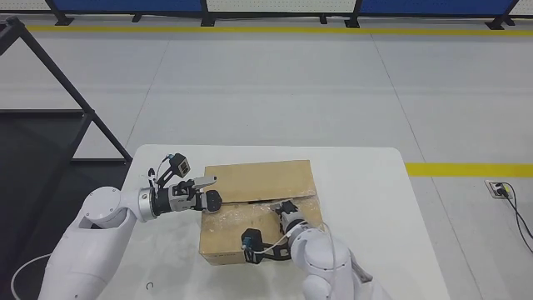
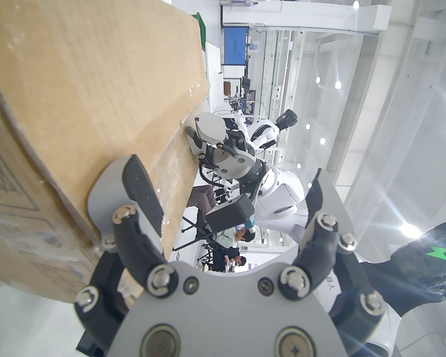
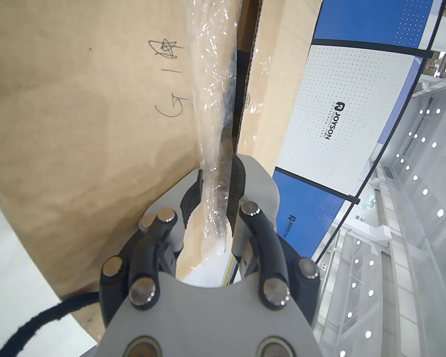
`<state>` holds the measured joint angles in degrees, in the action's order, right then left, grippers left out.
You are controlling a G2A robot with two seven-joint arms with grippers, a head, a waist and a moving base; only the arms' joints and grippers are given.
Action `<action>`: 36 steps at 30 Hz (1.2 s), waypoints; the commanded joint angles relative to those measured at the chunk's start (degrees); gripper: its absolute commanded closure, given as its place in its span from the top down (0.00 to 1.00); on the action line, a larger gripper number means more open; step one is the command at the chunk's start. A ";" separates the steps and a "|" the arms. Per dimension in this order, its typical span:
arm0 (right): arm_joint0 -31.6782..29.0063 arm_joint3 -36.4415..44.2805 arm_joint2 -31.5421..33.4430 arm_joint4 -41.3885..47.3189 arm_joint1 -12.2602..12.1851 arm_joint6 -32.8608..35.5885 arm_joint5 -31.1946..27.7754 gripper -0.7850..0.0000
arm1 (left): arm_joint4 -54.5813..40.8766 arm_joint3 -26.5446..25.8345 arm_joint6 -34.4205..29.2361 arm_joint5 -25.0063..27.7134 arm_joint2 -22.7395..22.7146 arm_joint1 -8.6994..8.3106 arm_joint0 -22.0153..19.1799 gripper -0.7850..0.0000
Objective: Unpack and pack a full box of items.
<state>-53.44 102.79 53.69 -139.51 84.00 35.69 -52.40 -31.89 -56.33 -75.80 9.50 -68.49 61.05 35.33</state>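
Top view: the box [image 1: 229, 237] sits mid-table [image 1: 375, 217], with its far flap [image 1: 258, 181] at 12 o'clock lifted slightly. At the box's 9 o'clock, the left gripper [image 1: 208, 202] is spread wide and holds nothing. One pad [image 2: 141, 187] rests against the flap edge. On the centre seam, toward 4 o'clock, the right gripper [image 1: 287, 211], still part open, straddles the clear tape strip [image 3: 208, 113]. Treat this step as unsealing the lid; unpacking has not begun. Next, you likely need the tape peeled clear along the seam while the left gripper braces or lifts the flap. Contents are hidden.
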 commanded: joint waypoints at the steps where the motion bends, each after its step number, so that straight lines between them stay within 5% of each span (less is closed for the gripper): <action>1: -0.24 0.58 0.12 0.03 -0.05 -0.54 -0.52 0.36 | 0.00 0.00 0.00 0.00 0.00 0.00 0.00 1.00; 12: 0.64 -1.81 -0.12 -0.07 0.50 0.22 -1.01 0.31 | 0.00 0.00 0.00 0.00 0.00 0.00 0.00 1.00; 14: 1.10 -2.47 -0.32 0.35 0.76 0.92 -1.12 0.25 | 0.00 0.00 0.00 0.00 0.00 0.00 0.00 1.00; 16: 1.48 -2.82 -0.42 0.91 1.03 1.56 -1.13 0.00 | 0.00 0.00 0.00 0.00 0.00 0.00 0.00 1.00; 26: 1.20 -1.58 0.20 1.34 1.41 1.59 -0.53 0.00 | 0.00 0.00 0.00 0.00 0.00 0.00 0.00 1.00; 36: -2.16 3.10 3.56 1.82 0.65 -5.46 5.76 0.00 | 0.00 0.00 0.00 0.00 0.00 0.00 0.00 1.00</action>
<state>-55.46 105.86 57.08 -137.78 84.66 30.55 -47.18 -31.89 -56.33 -75.80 9.50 -68.49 61.05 35.33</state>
